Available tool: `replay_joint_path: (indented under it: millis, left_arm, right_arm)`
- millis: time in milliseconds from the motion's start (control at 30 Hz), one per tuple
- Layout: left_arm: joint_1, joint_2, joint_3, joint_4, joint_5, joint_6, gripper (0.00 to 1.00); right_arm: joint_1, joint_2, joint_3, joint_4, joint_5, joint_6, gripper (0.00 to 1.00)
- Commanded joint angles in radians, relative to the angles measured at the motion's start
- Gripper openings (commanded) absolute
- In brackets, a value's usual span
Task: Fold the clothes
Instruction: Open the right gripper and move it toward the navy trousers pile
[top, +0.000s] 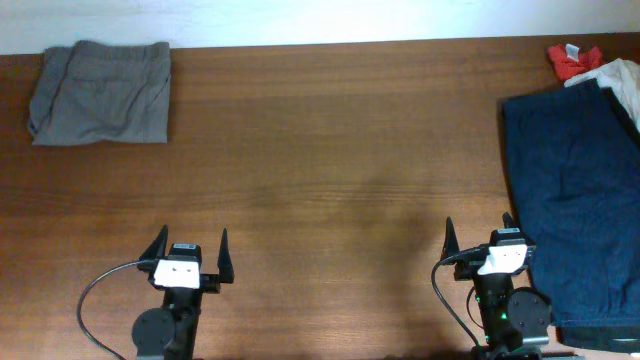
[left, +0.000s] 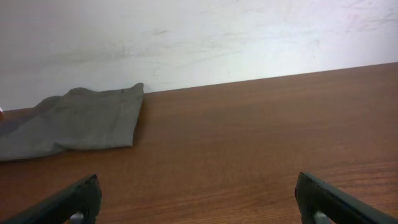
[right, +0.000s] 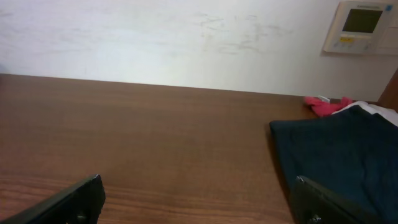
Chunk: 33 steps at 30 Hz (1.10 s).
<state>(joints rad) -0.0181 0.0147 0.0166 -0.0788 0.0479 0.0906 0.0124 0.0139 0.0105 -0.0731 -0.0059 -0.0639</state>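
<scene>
Where my arms stand: both are at the near edge of the table (top: 320, 170), one on the left side and one on the right side, well apart from each other.
Left end effector: my left end effector (top: 193, 238) is wide open and grips nothing; only the wood of the table shows between its two fingers.
Right end effector: my right end effector (top: 479, 228) is also wide open and grips nothing.
Clothes: the clothes (top: 570, 190), one dark navy garment, lie spread flat at the right edge of the table, and part of the cloth goes out of the overhead view.
Clothes and my right arm: the left border of the garment is just beside the outer finger of my right end effector; I cannot tell if they touch.
Grey garment: a grey garment (top: 100, 92) lies folded at the far left corner, well apart from both arms.
Far right corner: a red cloth (top: 572, 62) and a white cloth (top: 622, 85) lie just beside the far end of the navy garment.
Wall: a pale wall (right: 155, 37) is behind the table, with a small control panel (right: 360, 25) on it.
</scene>
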Motion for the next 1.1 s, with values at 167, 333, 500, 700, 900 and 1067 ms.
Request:
replay_joint_path:
  millis: [167, 333, 500, 700, 900, 1067]
  left_arm:
    - [0.005, -0.01, -0.008, 0.0, -0.003, 0.016, 0.99]
    - [0.005, -0.01, -0.008, 0.0, -0.003, 0.016, 0.99]
    - [0.005, -0.01, -0.008, 0.0, -0.003, 0.016, 0.99]
    - [0.005, -0.01, -0.008, 0.0, -0.003, 0.016, 0.99]
    - [0.005, -0.01, -0.008, 0.0, -0.003, 0.016, 0.99]
    - [0.005, -0.01, -0.008, 0.0, -0.003, 0.016, 0.99]
  right_arm:
    - [-0.008, -0.01, -0.005, -0.005, -0.01, -0.003, 0.98]
    - [-0.008, -0.01, -0.005, -0.005, -0.009, -0.003, 0.98]
    - [-0.008, -0.01, -0.005, -0.005, -0.01, -0.003, 0.98]
    - [-0.008, -0.01, -0.005, -0.005, -0.009, -0.003, 0.98]
    - [-0.008, -0.01, -0.005, -0.005, -0.009, -0.003, 0.98]
    - [-0.007, -0.011, -0.005, 0.01, -0.01, -0.003, 0.98]
